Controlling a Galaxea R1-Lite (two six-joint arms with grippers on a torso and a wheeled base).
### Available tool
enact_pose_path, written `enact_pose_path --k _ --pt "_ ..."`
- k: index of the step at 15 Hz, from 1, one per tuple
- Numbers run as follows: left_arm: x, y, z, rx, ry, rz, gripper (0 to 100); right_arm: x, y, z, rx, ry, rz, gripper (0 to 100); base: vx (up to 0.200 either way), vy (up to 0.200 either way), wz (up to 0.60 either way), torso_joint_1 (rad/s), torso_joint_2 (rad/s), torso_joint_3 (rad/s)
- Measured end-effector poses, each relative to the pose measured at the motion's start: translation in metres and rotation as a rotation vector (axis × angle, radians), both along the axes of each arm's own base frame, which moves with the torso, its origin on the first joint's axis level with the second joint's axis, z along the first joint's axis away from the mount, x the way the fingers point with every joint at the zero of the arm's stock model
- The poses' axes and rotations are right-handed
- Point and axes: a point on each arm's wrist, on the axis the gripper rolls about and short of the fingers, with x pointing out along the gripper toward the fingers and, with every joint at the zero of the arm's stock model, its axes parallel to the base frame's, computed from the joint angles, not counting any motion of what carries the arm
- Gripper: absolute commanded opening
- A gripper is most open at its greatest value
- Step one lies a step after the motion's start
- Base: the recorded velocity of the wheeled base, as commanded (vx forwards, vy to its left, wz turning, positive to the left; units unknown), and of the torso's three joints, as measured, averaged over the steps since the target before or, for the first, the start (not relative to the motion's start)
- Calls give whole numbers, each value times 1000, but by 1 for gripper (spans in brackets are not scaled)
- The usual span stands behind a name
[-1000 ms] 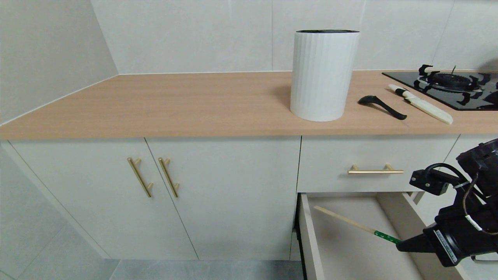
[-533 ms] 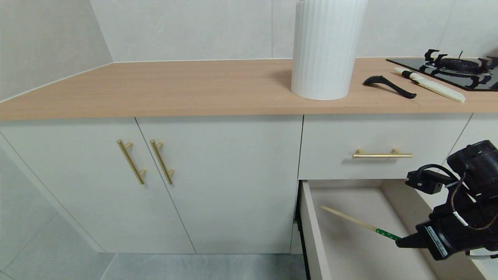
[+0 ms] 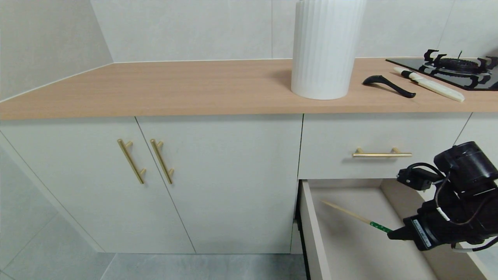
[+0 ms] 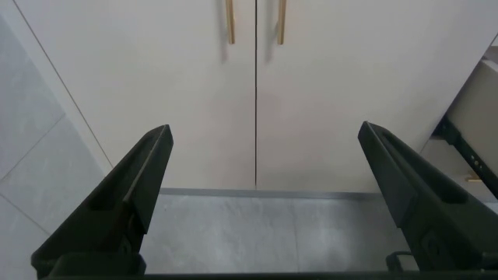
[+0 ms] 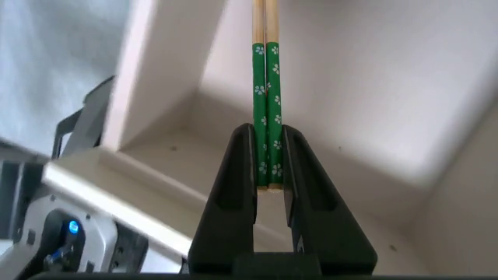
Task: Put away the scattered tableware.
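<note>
My right gripper (image 3: 393, 235) is shut on a pair of wooden chopsticks (image 3: 352, 215) with green flowered ends (image 5: 266, 117), holding them over the open lower drawer (image 3: 311, 233). The chopsticks point toward the drawer's back left. On the wooden counter (image 3: 194, 87) lie a black spoon (image 3: 387, 84) and a white knife (image 3: 430, 90), to the right of a tall white ribbed holder (image 3: 325, 48). My left gripper (image 4: 257, 202) is open, low in front of the cabinet doors (image 4: 257, 85), above the grey floor.
A black gas hob (image 3: 459, 68) sits at the counter's far right. Above the open drawer is a shut drawer with a gold handle (image 3: 382, 154). Two cabinet doors with gold handles (image 3: 146, 161) stand to the left. The tiled wall backs the counter.
The head camera tilted down a second ago, shifting the whole picture. My right gripper with the chopsticks has moved slightly left and lower over the drawer.
</note>
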Motion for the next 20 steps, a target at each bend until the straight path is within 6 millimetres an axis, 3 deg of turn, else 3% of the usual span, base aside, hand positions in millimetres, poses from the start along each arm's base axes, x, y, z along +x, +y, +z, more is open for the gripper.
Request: enact_pose_path --k 4,9,15,20 --pt "0 0 0 0 0 0 100 29 22 -19 38 21 -195 0 0 0 0 0 0 0" --pt "0 0 0 0 0 0 100 58 54 -72 -13 15 -283 0 0 0 0 0 0 0" --pt "0 0 0 0 0 0 100 68 73 -133 -81 -3 -294 0 0 0 0 0 0 0" --pt "0 0 0 0 0 0 100 68 81 -160 -102 31 -315 0 0 0 0 0 0 0"
